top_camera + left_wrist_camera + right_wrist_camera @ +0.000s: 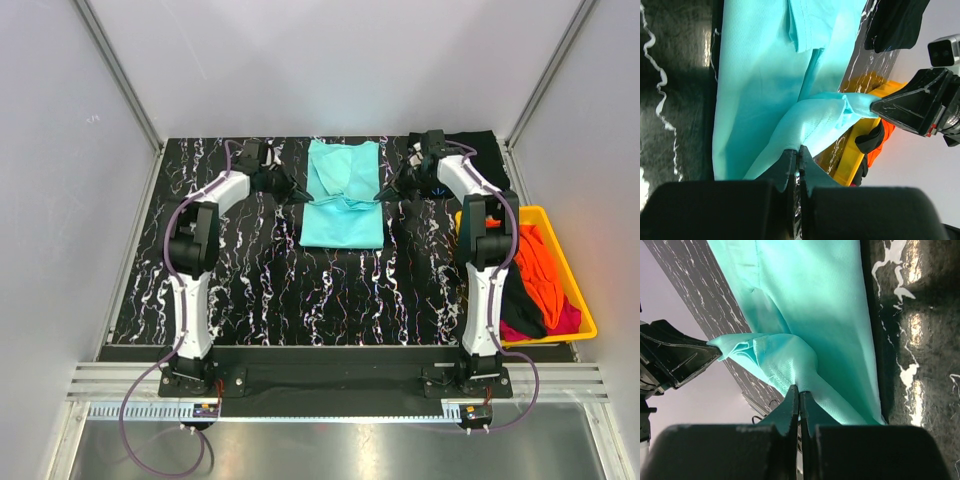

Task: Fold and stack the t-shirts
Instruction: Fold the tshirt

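Note:
A light teal t-shirt [343, 195] lies at the far middle of the table, its lower part lifted and folded over. My left gripper [303, 195] is shut on the shirt's left edge [805, 125]. My right gripper [384, 193] is shut on its right edge [785, 360]. Both hold the cloth a little above the table, stretched between them. A black t-shirt [480, 160] lies at the far right corner. Orange [545, 265], black [520, 300] and magenta [570, 320] shirts lie in the yellow bin.
The yellow bin [585, 300] stands at the right edge of the black marbled table [260, 290]. Grey walls enclose the table on three sides. The bin also shows in the left wrist view [860, 155].

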Available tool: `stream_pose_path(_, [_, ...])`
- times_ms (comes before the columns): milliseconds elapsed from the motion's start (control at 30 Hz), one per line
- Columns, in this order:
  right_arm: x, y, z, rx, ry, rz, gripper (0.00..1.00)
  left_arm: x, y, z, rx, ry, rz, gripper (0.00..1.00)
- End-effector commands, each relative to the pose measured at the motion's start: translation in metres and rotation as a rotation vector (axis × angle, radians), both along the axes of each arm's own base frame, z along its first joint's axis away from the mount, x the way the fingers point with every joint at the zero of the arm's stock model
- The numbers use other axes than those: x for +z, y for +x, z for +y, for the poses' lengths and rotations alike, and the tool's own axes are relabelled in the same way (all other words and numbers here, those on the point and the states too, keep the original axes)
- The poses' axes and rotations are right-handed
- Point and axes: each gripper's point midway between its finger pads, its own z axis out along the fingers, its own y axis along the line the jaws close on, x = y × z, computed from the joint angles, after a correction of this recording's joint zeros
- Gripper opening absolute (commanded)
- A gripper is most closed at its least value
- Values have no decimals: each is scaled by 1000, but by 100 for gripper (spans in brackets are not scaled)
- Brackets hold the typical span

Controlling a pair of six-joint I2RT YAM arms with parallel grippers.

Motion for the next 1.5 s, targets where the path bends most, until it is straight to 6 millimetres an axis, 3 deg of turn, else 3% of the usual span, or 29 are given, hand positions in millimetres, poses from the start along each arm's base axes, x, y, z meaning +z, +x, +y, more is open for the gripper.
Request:
stream_pose_path(0, [16, 10, 1, 16, 50, -27, 0, 22, 14, -8, -29, -56, -52, 0])
stream_pose_path(300, [14, 27, 1, 5, 74, -36, 0, 13, 32, -9, -16, -80, -62, 2])
stream_pose_path(600, [-1, 45, -4, -11, 104, -18, 6, -5, 52, -10, -9, -95, -60, 5])
stream_pose_path(833, [0, 54, -5, -18, 114, -19, 6, 1, 69, -10, -1, -111, -100, 4])
stream_pose_path(967, [-6, 59, -8, -33, 126, -4, 6, -5, 76, -13, 4, -131, -88, 6])
stream_pose_path(1133, [-12, 72, -16, -55, 122, -8, 18, -15, 83, -14, 19, -141, -81, 13])
stream_pose_path(1233, [-13, 80, -21, -66, 127, -9, 31, -16, 87, -14, 23, -145, -85, 19])
stream_pose_path(1400, [-20, 95, -30, -80, 156, -14, 43, -11, 98, 2, 53, -93, -141, 32])
stream_pose_path(1467, [-10, 102, -30, -82, 170, -42, 44, -5, 103, 12, 64, -52, -154, 39])
